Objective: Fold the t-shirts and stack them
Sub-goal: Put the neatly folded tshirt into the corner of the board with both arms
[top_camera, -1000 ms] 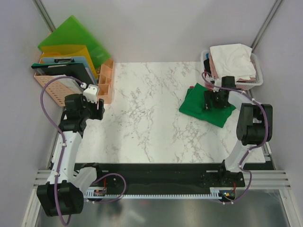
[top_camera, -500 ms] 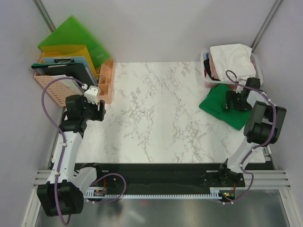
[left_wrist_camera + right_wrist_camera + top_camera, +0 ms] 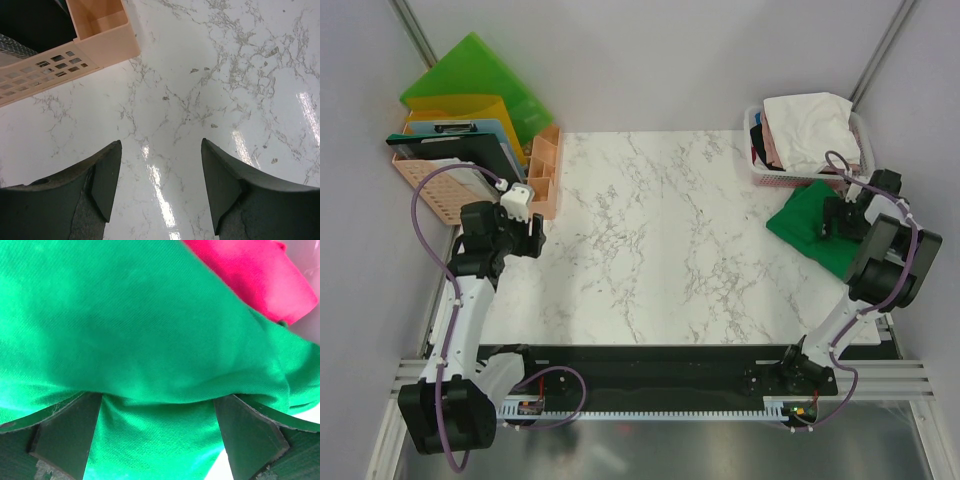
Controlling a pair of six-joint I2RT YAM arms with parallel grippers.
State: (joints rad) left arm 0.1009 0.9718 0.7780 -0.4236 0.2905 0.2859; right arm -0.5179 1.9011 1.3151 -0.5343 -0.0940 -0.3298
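the green t-shirt (image 3: 803, 222) lies folded on the marble table (image 3: 640, 230) at its far right edge, just in front of the white basket (image 3: 765, 178) and touching its near wall. it is one plain piece of deep green cloth, folded into a mostly flat packet. in the right wrist view the green t-shirt (image 3: 150, 340) fills nearly the whole picture, with a soft ridge of cloth sagging across the fingers, and a magenta-red t-shirt (image 3: 250, 275) shows at the upper right, touching the green one.

the right gripper (image 3: 832, 222) is down on the green cloth. close up, the right gripper (image 3: 159, 397) has its jaws spread wide, with cloth bulging between them; the tips are covered, so whether they catch any cloth cannot be told.

the white basket holds a heap of shirts: a white t-shirt (image 3: 810, 125) on top and what looks like a pale pink one (image 3: 773, 146) under it.

the left gripper (image 3: 528, 236) hangs over the left side of the table. the left wrist view shows the left gripper (image 3: 161, 141) with its jaws apart and only bare marble table (image 3: 225, 75) between them.

at the far left stand two more containers: a peach lattice crate (image 3: 425, 180) with a green folder (image 3: 470, 75), a yellow folder (image 3: 460, 108) and a dark clipboard (image 3: 445, 145) upright in it, and a peach organiser (image 3: 545, 170) beside it, whose corner shows as the peach organiser (image 3: 100, 25) in the left wrist view. three containers in all, two arms.
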